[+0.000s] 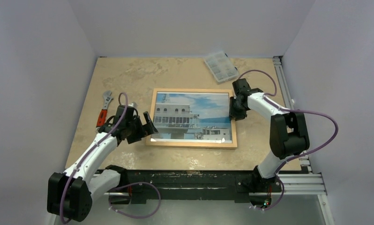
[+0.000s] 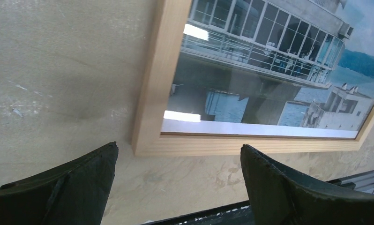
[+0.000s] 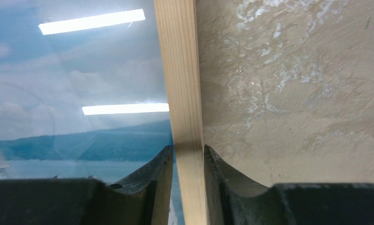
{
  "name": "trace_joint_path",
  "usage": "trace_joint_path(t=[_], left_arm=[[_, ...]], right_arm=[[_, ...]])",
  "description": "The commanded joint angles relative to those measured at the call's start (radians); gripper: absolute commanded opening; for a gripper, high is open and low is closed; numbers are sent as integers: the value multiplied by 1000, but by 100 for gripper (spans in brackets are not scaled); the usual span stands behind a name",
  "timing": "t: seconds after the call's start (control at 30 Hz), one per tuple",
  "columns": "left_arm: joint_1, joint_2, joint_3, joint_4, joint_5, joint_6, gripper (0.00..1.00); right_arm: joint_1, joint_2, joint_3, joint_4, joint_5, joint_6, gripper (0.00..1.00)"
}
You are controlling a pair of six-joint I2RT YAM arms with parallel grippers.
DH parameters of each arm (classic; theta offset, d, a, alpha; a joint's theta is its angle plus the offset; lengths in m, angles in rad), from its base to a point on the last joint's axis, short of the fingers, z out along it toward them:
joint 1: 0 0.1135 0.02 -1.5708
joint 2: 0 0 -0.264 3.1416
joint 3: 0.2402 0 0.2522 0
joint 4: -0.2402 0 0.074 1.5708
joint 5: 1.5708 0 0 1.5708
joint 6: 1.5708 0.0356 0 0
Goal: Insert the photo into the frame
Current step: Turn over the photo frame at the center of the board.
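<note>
The photo (image 1: 192, 117) lies picture-up inside the frame (image 1: 190, 143), flat on the table (image 1: 129, 75). The right gripper (image 3: 187, 152) pinches the frame's right rail, with one finger on the pane side and the other outside. The left gripper (image 2: 179, 147) is spread wide, holding nothing; the frame's near-left corner sits just ahead, between its fingers.

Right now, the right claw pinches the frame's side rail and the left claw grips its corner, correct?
No: the left gripper stands wide open beside the frame's corner, holding nothing, as the left wrist view shows. The right gripper does pinch its side rail.
</note>
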Motion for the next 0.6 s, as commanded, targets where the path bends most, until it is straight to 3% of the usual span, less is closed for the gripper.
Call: trace_joint_path(t=[0.0,0.13,0.3,0.57], left_arm=[[42,60,8,47,3,22,100],[45,138,38,81,-29,25,100],[45,284,90,133,-44,34,100],[20,443,110,246,62,28,98]], right_arm=[[-26,-24,24,21,19,1,36],[-29,-39,-12,32,-1,12,60],[-33,-61,-76,66,-54,33,74],[-33,-65,-203,148,-247,82,78]])
